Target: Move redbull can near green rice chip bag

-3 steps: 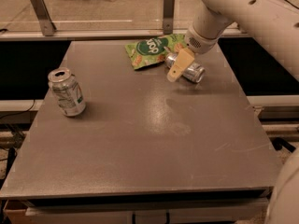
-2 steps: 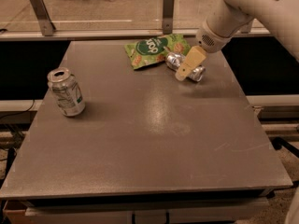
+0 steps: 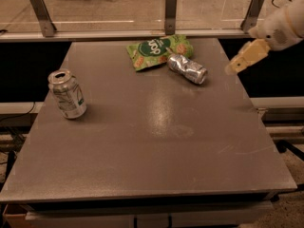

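Redbull can (image 3: 187,69) apart from gripper (image 3: 233,68)

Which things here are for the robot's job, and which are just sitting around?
For the job:
redbull can, on its side beside the bag
green rice chip bag, flat near the far edge
hand, in the air past the table's right edge, holding nothing

Just lying about:
wider silver can, upright on the left
table

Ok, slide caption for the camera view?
Dented redbull can lies on its side beside the green rice chip bag; gripper hangs right of the table; silver can upright at left.
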